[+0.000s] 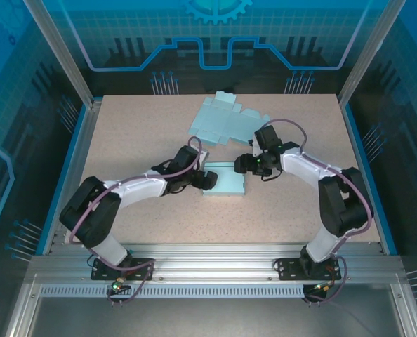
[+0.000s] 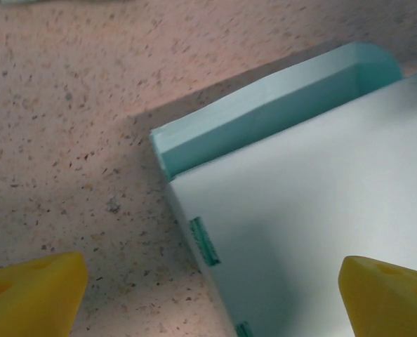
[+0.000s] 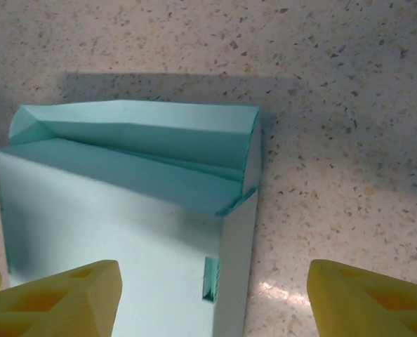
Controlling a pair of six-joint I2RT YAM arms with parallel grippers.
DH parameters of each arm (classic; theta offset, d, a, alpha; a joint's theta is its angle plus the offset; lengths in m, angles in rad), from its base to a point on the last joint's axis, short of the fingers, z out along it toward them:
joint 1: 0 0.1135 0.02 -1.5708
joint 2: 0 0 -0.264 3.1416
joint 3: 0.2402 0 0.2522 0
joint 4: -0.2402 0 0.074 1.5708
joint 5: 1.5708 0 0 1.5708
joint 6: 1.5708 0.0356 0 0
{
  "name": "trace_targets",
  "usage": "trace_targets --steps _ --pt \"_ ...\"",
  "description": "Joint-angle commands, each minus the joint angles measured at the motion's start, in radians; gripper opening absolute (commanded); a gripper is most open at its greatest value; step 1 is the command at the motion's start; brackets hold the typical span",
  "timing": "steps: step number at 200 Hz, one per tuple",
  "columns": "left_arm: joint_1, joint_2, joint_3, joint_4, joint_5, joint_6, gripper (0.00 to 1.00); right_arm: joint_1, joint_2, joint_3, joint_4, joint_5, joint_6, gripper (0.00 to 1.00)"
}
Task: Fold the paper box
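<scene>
Left wrist view shows you the left fingers (image 2: 33, 291) spread wide, holding nothing, above the left end of the paper box (image 2: 314, 232). That box lies partly folded mid-worktop (image 1: 138, 126). Your right fingers (image 3: 366, 298) stand wide too, one over the box, one over bare worktop.

Paper box (image 1: 224, 184) lies mid-worktop (image 1: 124, 133). A flat box blank (image 1: 222, 121) lies behind it, toward the far edge. Left tool (image 1: 208, 178) at the box's left edge; right tool (image 1: 243, 166) at its far right corner.
</scene>
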Motion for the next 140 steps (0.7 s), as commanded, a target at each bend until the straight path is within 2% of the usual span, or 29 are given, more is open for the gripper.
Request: trace_targets --steps 1,75,118,140 --pt "0.025 0.04 0.055 -0.076 0.025 -0.072 0.9 -0.018 0.041 0.035 0.006 -0.027 -0.02 0.67" --pt "0.038 0.127 0.115 -0.109 0.031 -0.111 0.83 -0.029 0.173 0.058 0.0 -0.011 -0.016 0.46" --pt "0.039 0.138 0.119 -0.112 0.048 -0.138 0.78 -0.031 0.206 0.046 0.014 -0.038 -0.007 0.43" --pt "0.043 0.133 0.113 -0.109 0.073 -0.157 0.77 -0.031 0.184 0.055 0.015 -0.063 -0.008 0.49"
